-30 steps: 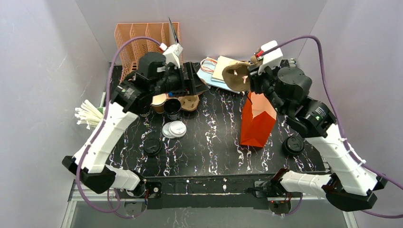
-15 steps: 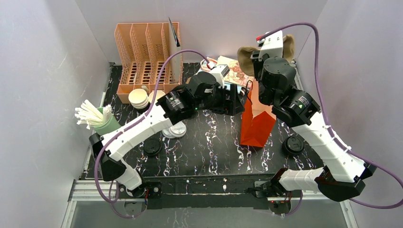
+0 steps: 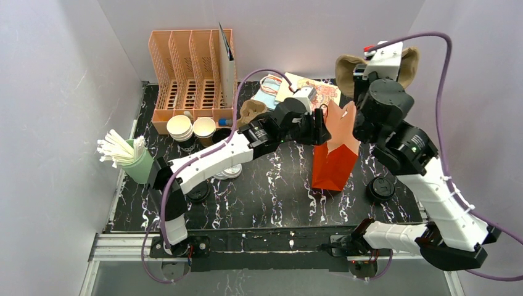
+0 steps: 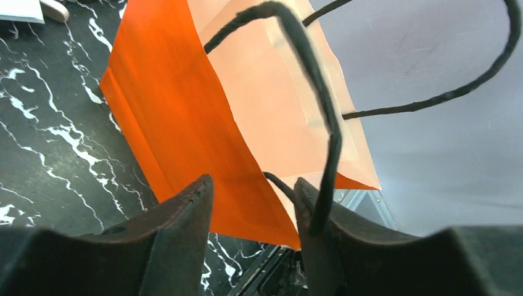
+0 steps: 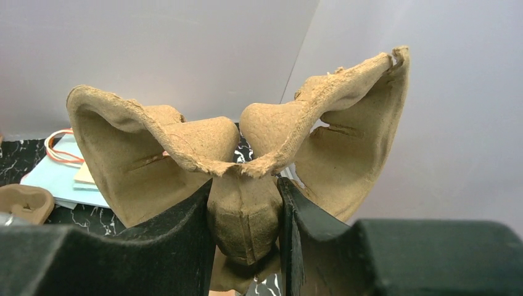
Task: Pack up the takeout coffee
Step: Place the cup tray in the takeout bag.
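Right gripper (image 5: 245, 188) pinches pulp cup carrier (image 5: 345, 142) up far right; left gripper (image 4: 253, 185) fingers spread at orange bag (image 4: 179, 129) handle (image 4: 316, 86)

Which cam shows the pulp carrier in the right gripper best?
Right wrist. The pulp carrier fills the frame there, both cup pockets showing, its centre ridge pinched in the right gripper. Top external catches only two brown flaps poking out behind that wrist. Left wrist shows none of it, just the orange bag.
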`<state>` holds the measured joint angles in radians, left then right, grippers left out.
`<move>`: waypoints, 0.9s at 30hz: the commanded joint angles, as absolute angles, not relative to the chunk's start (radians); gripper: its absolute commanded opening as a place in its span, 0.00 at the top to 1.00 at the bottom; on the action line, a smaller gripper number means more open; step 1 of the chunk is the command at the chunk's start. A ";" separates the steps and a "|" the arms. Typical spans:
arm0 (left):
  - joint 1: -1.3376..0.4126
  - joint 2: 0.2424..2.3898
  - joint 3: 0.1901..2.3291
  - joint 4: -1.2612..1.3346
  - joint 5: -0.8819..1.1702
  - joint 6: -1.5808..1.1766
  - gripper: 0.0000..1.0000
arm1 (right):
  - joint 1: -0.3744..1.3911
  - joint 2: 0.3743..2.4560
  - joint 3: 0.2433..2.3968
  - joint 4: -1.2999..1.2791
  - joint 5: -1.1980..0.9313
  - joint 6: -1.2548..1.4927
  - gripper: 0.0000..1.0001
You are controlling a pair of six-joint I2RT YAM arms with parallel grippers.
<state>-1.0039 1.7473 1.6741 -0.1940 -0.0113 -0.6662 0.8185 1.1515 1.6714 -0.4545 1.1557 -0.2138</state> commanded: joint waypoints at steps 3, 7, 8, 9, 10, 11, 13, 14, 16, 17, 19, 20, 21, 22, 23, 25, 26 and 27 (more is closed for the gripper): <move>-1.001 1.722 1.725 -0.161 -0.059 -0.622 0.82 | 0.816 1.136 1.730 -0.611 1.024 -0.150 0.73; -0.918 1.690 1.762 -0.279 0.059 -0.610 1.00 | 0.816 1.152 1.785 -0.767 0.921 -0.102 0.75; -0.890 1.674 1.767 -0.305 0.112 -0.614 1.00 | 0.816 1.155 1.791 -0.799 0.895 -0.102 0.75; -0.864 1.659 1.768 -0.330 0.152 -0.618 1.00 | 0.816 1.158 1.799 -0.818 0.868 -0.100 0.76; -0.835 1.644 1.765 -0.346 0.200 -0.623 1.00 | 0.816 1.161 1.806 -0.832 0.841 -0.097 0.76; -0.807 1.629 1.762 -0.361 0.246 -0.628 1.00 | 0.816 1.163 1.811 -0.840 0.811 -0.098 0.77; -0.753 1.611 1.762 -0.397 0.355 -0.642 1.00 | 0.815 1.172 1.824 -0.856 0.771 -0.099 0.78; -0.731 1.606 1.763 -0.413 0.394 -0.651 1.00 | 0.816 1.184 1.834 -0.872 0.760 -0.099 0.79; -0.692 1.602 1.759 -0.423 0.473 -0.677 1.00 | 0.816 1.199 1.864 -0.909 0.750 -0.093 0.79; -0.682 1.602 1.753 -0.414 0.507 -0.698 1.00 | 0.816 1.206 1.874 -0.924 0.734 -0.096 0.79; -0.673 1.603 1.740 -0.382 0.568 -0.735 1.00 | 0.815 1.216 1.875 -0.945 0.699 -0.110 0.79; -0.672 1.604 1.735 -0.362 0.598 -0.747 1.00 | 0.815 1.221 1.869 -0.951 0.692 -0.114 0.79; -0.672 1.605 1.734 -0.356 0.620 -0.752 1.00 | 0.816 1.225 1.861 -0.951 0.692 -0.121 0.80; -0.672 1.606 1.734 -0.355 0.642 -0.752 1.00 | 0.815 1.232 1.856 -0.945 0.697 -0.127 0.81; -0.672 1.606 1.734 -0.356 0.663 -0.747 1.00 | 0.816 1.237 1.852 -0.934 0.704 -0.131 0.82; -0.673 1.604 1.733 -0.376 0.685 -0.731 1.00 | 0.815 1.244 1.862 -0.891 0.700 -0.137 0.82; -0.672 1.603 1.729 -0.386 0.694 -0.727 1.00 | 0.816 1.246 1.871 -0.863 0.688 -0.142 0.82; -0.672 1.602 1.725 -0.396 0.701 -0.722 1.00 | 0.816 1.248 1.877 -0.830 0.674 -0.146 0.82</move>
